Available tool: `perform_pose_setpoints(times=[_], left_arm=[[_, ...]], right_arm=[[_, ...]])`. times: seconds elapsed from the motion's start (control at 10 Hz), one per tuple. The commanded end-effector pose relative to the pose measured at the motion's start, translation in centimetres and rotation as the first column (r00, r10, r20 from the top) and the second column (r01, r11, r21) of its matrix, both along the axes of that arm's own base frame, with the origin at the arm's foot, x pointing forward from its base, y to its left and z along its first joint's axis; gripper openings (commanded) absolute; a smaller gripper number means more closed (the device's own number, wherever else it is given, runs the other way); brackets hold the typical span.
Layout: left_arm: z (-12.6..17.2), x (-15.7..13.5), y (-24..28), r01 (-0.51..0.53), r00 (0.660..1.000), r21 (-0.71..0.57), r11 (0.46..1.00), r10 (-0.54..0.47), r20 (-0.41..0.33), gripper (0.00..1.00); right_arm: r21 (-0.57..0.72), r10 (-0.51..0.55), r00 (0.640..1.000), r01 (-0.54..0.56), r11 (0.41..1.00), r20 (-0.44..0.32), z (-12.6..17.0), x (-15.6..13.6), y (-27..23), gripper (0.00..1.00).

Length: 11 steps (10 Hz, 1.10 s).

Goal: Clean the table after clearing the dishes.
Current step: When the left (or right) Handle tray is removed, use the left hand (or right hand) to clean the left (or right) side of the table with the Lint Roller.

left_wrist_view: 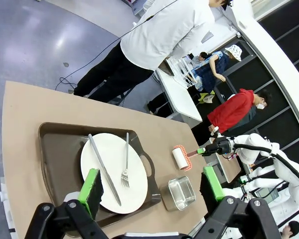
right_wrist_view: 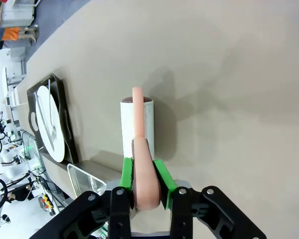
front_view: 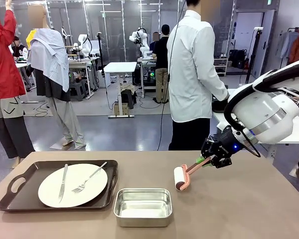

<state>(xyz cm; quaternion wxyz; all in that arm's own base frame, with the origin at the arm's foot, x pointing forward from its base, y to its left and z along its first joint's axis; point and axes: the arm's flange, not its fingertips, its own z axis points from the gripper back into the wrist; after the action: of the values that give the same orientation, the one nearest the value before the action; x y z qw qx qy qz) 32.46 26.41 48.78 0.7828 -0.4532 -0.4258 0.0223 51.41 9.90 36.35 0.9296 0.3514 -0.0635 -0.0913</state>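
On the brown table [front_view: 249, 209], a dark tray [front_view: 25, 196] at the left holds a white plate [front_view: 94, 191] with a knife [front_view: 63, 181] and a fork [front_view: 92, 177] lying on it. My right gripper [front_view: 205, 162] is shut on the pink handle of a white roller [front_view: 180, 178], whose drum rests on the table right of centre. In the right wrist view the gripper [right_wrist_view: 142, 172] clamps the handle, and the roller [right_wrist_view: 127, 129] points away. My left gripper [left_wrist_view: 152, 184] hangs open high above the plate [left_wrist_view: 112, 159] and tray [left_wrist_view: 55, 149].
A shallow steel pan [front_view: 142, 206] stands near the front edge between tray and roller. A person in a white shirt [front_view: 194, 74] stands at the far side, back turned. Bare tabletop [right_wrist_view: 229, 74] stretches to the right of the roller.
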Motion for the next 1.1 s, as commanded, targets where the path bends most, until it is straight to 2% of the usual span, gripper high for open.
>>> perform_pose_setpoints(times=[0.0, 0.1, 0.4, 0.6, 0.8, 1.0], left_arm=[[0.1, -0.1, 0.2, 0.004, 1.0, -0.013, 1.0, -0.003, 0.021, 1.0], [0.1, -0.1, 0.2, 0.004, 1.0, -0.013, 1.0, -0.003, 0.021, 1.0], [0.1, -0.1, 0.2, 0.004, 1.0, -0.013, 1.0, -0.003, 0.021, 1.0], [0.1, -0.1, 0.2, 0.004, 1.0, -0.013, 1.0, -0.003, 0.021, 1.0], [0.1, -0.1, 0.2, 0.004, 1.0, -0.013, 1.0, -0.003, 0.021, 1.0], [0.1, -0.1, 0.2, 0.004, 1.0, -0.013, 1.0, -0.003, 0.021, 1.0]], right_arm=[[-0.007, 0.004, 1.0, -0.004, 1.0, 0.025, -2.5, -1.0, -1.0, 0.23], [-0.048, -0.019, 1.0, 0.019, 0.999, 0.006, -3.6, -1.4, -2.5, 0.23], [-0.16, -0.008, 0.999, 0.013, 0.987, 0.032, -3.9, -2.6, -5.4, 0.23], [-0.139, 0.011, 0.999, -0.004, 0.99, 0.053, -3.5, -3.2, -6.6, 0.23], [-0.12, -0.018, 0.999, 0.022, 0.993, 0.035, -3.1, -3.7, -8.3, 0.23], [-0.199, -0.056, 0.998, 0.056, 0.978, 0.006, -2.5, -4.9, -10.7, 0.23]])
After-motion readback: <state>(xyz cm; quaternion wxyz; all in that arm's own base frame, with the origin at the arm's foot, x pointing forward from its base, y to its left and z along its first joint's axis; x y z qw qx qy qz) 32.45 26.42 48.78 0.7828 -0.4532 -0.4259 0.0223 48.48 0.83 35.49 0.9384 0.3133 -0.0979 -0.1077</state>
